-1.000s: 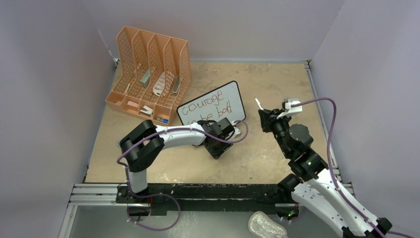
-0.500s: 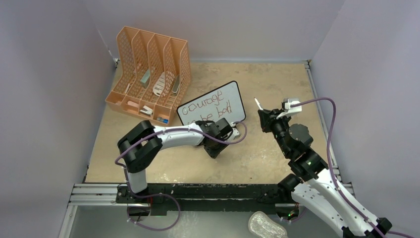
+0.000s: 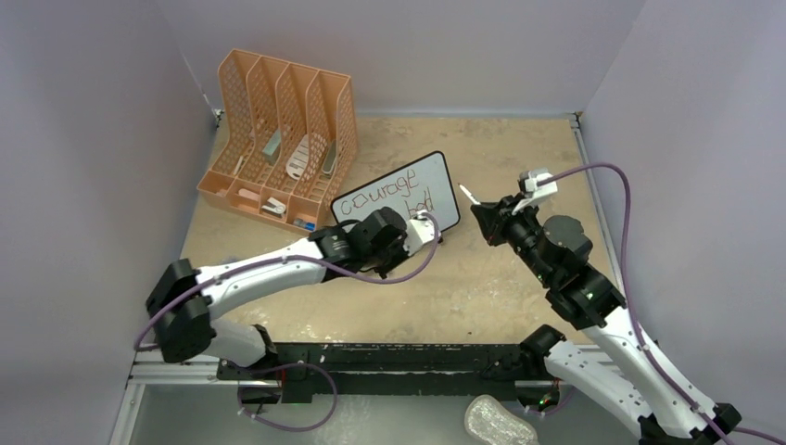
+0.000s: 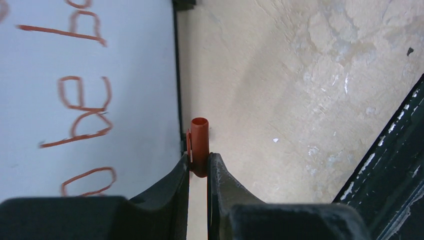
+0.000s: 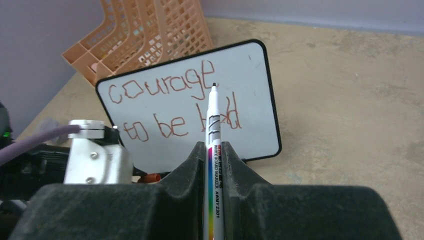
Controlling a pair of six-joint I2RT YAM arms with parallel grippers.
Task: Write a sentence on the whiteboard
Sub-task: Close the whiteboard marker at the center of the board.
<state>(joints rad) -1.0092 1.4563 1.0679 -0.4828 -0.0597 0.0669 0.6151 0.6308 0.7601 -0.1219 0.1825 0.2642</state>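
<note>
Left gripper (image 4: 199, 161) clamped on red cap (image 4: 199, 135), 6 o'clock of board (image 5: 252, 70). Right gripper (image 5: 215, 150) clamped on marker (image 5: 212, 112), 3 o'clock of board. Sentence (image 5: 170, 87) written.

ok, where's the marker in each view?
Top external: marker right of centre, poking up-left out of the right gripper.
Left wrist: not in it.
Right wrist: marker at centre, upright in that gripper.
Shared landmark: whiteboard, at the left edge in left wrist, behind the marker in right wrist.
</note>
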